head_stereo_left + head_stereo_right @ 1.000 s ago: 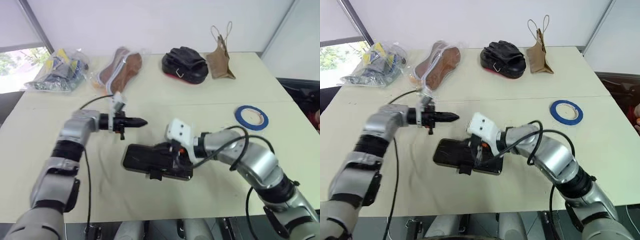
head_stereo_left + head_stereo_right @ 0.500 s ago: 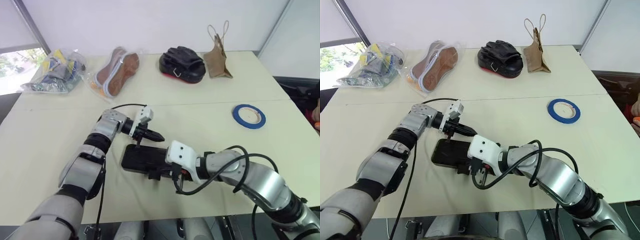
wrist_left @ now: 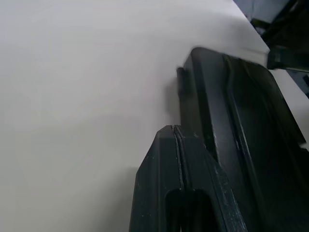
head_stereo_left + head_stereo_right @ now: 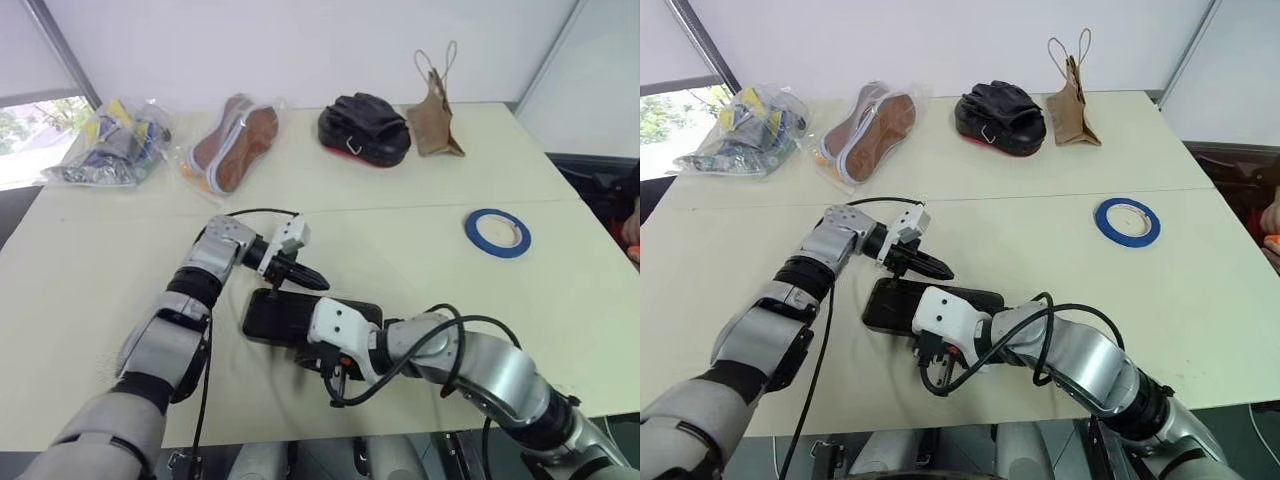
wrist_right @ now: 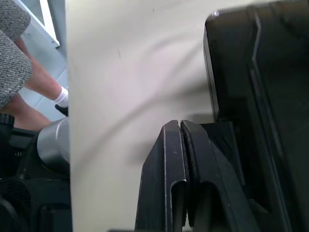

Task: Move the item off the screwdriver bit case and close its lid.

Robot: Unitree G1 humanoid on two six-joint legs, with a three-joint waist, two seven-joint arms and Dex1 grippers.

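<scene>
Flanking the flat dark glossy case (image 4: pixel 300 315), both pincers (image 4: pixel 316 284) (image 5: pixel 179 126) pressed shut

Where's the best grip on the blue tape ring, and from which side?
Pinch the band of the blue tape ring from above, one finger in the hollow centre and one outside. It lies flat on the table with bare surface all round, so any point on the rim should work.

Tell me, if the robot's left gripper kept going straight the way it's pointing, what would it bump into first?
Most likely the screwdriver bit case. The shut left gripper slants down toward its far edge, with its tip beside that edge in the wrist view. Depth is unclear, so it could meet the table first.
</scene>
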